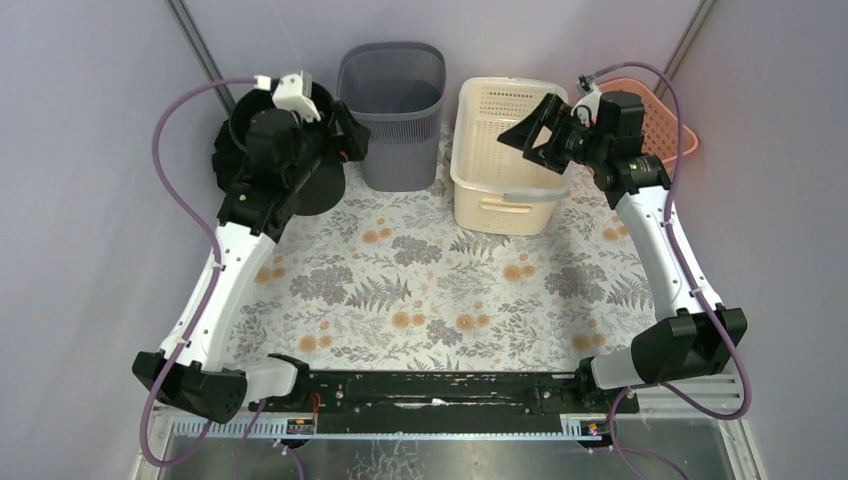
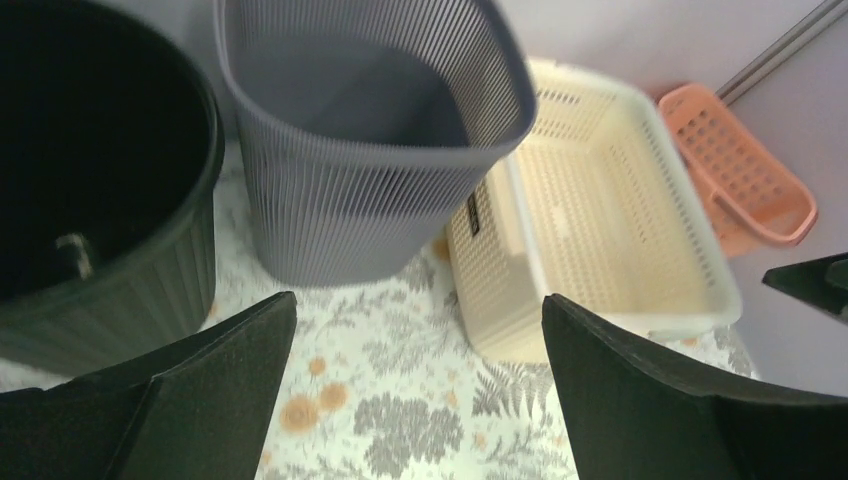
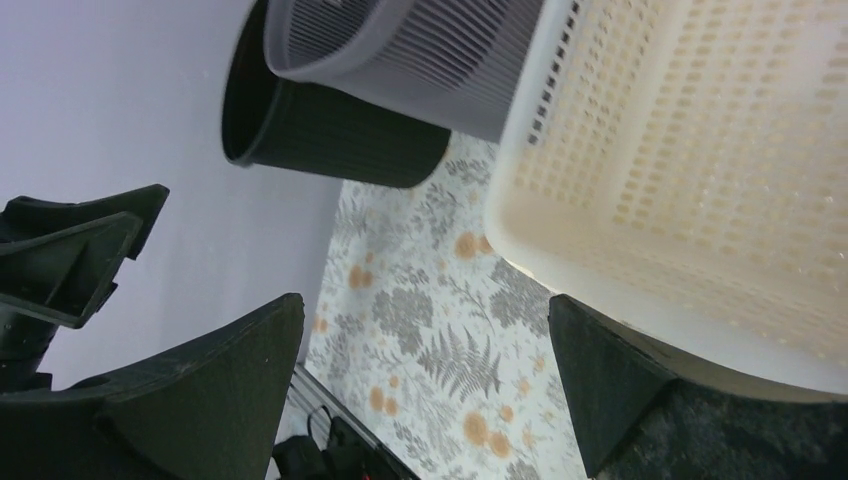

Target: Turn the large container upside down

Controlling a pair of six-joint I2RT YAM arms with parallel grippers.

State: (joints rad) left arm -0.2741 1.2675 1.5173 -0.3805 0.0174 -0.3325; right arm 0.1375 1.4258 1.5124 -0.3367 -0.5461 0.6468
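Note:
The cream perforated basket (image 1: pixel 500 190), the largest container here, stands upright and empty at the back of the table; it also fills the upper right of the right wrist view (image 3: pixel 700 150) and shows in the left wrist view (image 2: pixel 600 210). My right gripper (image 1: pixel 530 130) hangs open above the basket's right half, and nothing lies between its fingers (image 3: pixel 425 300). My left gripper (image 1: pixel 352 140) is open too and holds nothing (image 2: pixel 418 300). It hovers between a black bucket and a grey bin, left of the basket and not touching it.
A grey ribbed bin (image 1: pixel 392 110) stands upright just left of the basket. A black bucket (image 2: pixel 100 200) sits at the far left, largely hidden under my left arm in the top view. A pink basket (image 1: pixel 668 120) lies behind the right arm. Purple walls close in on the left, right and back.

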